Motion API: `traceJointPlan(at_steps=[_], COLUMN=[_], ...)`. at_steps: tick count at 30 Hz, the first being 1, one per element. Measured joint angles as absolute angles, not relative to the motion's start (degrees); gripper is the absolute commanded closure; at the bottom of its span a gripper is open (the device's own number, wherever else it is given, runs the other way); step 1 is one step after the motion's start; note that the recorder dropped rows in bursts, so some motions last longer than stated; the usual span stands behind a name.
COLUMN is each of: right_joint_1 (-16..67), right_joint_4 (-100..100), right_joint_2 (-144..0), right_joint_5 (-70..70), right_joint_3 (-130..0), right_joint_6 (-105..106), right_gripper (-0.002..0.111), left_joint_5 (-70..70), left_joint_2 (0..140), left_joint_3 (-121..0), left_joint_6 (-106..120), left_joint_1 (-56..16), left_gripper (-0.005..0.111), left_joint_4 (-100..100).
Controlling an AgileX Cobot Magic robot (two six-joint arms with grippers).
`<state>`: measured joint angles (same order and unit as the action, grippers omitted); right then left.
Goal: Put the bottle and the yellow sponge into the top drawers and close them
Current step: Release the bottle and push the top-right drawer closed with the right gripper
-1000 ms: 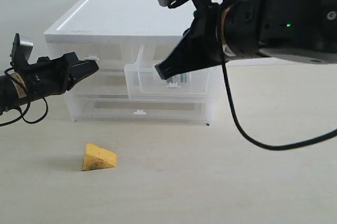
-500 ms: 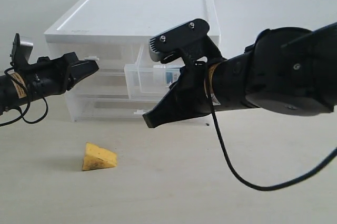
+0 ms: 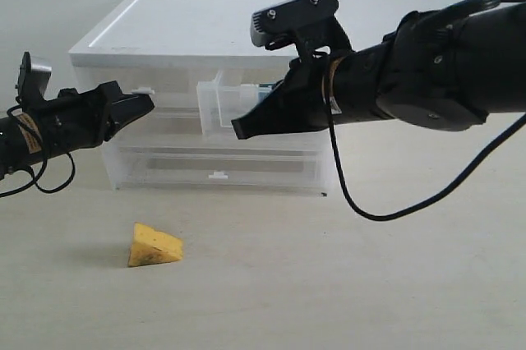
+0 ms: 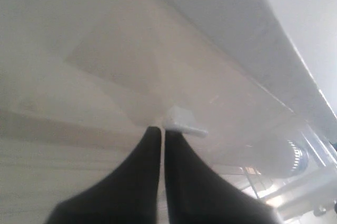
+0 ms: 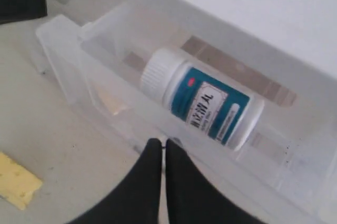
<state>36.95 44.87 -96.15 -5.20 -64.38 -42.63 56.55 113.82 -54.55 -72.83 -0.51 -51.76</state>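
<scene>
The white bottle (image 5: 202, 98) with a teal label lies on its side inside the pulled-out right top drawer (image 3: 215, 110). My right gripper (image 3: 238, 130) is shut and empty, its tips at that drawer's front wall (image 5: 105, 103). The left top drawer (image 3: 168, 87) is closed. My left gripper (image 3: 149, 103) is shut with its tips just under that drawer's white tab handle (image 4: 184, 121), holding nothing. The yellow sponge (image 3: 153, 246) lies on the table in front of the chest, left of centre, apart from both grippers; a corner of the sponge (image 5: 18, 182) shows in the right wrist view.
The white-topped chest (image 3: 214, 29) stands at the back of the beige table (image 3: 329, 284), with two full-width drawers (image 3: 218, 168) below the top pair. My right arm's black cable (image 3: 386, 214) hangs down in front of the chest's right side.
My right gripper came out of the right top drawer, dipped in front of it, then moved to its front wall with the fingers fully shut. The drawer front now sits a little further back. The left arm stayed still.
</scene>
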Motion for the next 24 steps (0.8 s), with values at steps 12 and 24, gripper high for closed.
traceJointPlan(at_steps=[12,24], right_joint_1=[36.87,30.78], right_joint_4=[49.58,51.03], right_joint_2=[-103.21,-106.09], right_joint_5=[-6.90,-9.40], right_joint_3=[-71.78,-76.61], right_joint_6=[-42.76,-46.87], right_gripper=[0.108,0.108], left_joint_5=[56.55,56.88], left_joint_2=[113.82,113.82], left_joint_3=[-54.55,-54.65], left_joint_6=[-72.83,-72.83], left_joint_1=[-0.51,-0.51], left_gripper=[0.103,0.103], left_joint_4=[-51.76,-50.23])
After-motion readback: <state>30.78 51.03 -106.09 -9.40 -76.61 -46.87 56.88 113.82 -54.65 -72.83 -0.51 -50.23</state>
